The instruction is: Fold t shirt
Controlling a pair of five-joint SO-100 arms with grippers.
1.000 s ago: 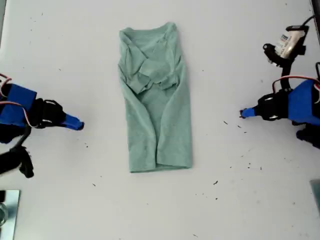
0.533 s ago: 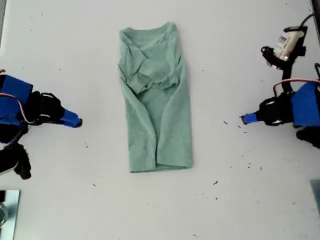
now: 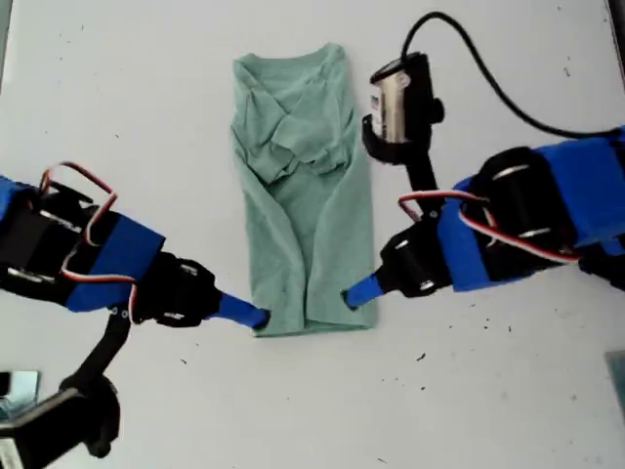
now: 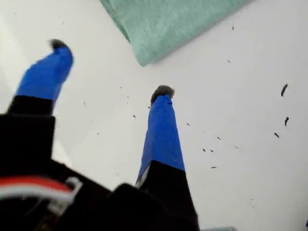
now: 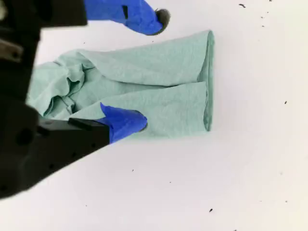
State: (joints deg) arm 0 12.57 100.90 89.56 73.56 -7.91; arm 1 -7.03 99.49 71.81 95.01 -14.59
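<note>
Both claws spread | first claw (image 4: 113, 72) beside t shirt (image 3: 308, 195) corner | second claw (image 5: 144, 70) straddles hem

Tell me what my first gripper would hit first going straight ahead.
The t shirt: its hem corner lies just ahead of my first gripper, roughly in line with the open jaws. Height above the table is unclear, so it might pass over the cloth.

We see a flat, matte white table (image 3: 508, 391) — on it lies the pale mint-green knit t shirt (image 3: 305, 195), folded into a long narrow strip, its neckline toward the exterior view's top. Small dark specks (image 3: 421, 358) — crumbs or lint — dot the surface.
</note>
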